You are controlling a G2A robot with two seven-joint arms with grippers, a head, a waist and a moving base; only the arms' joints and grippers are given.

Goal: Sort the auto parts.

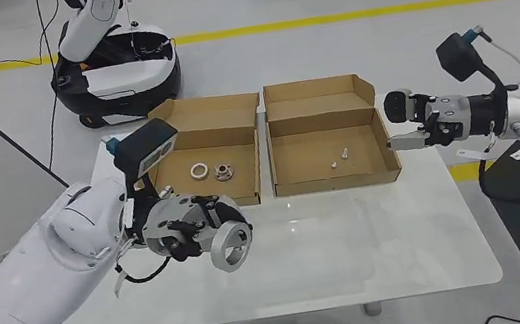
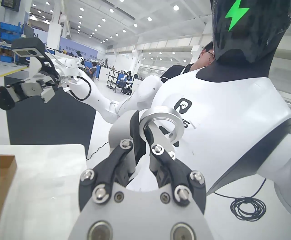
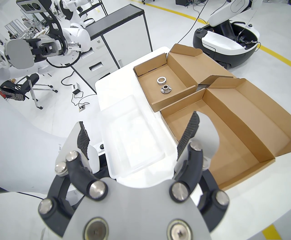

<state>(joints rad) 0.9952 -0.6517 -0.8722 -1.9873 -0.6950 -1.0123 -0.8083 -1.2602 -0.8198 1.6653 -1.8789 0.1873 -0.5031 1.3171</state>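
One large metal ring [image 2: 161, 127] is clamped in the left fingers [image 2: 136, 136]. One finger sits inside the hole and the other presses the outer wall, so they pinch a single side of the rim and the rest of the ring juts out past the tips. From above, the ring [image 1: 231, 247] hangs over the near left part of the bench [image 1: 354, 249], in front of the left cardboard box [image 1: 228, 152] and clear of it. Part of the ring's wall is hidden between the fingers, and a small drilled hole shows on its flat face.

Across the bench, the right fingers [image 3: 192, 129] are spread wide with nothing between them. They are held at the right edge of the bench, just beside the right cardboard box [image 1: 327, 137].

Both boxes stand open side by side at the far side of the bench, with a narrow gap between them. The left box holds a small plain ring [image 3: 161, 79] and, just beside it, a flanged bushing [image 3: 165, 89]. The right box holds two small pale pieces [image 1: 339, 158] lying close together, too small to make out what they are.

A clear plastic tray [image 3: 118, 102] sits on the bench in front of the left box. Its walls are faint against the white top.
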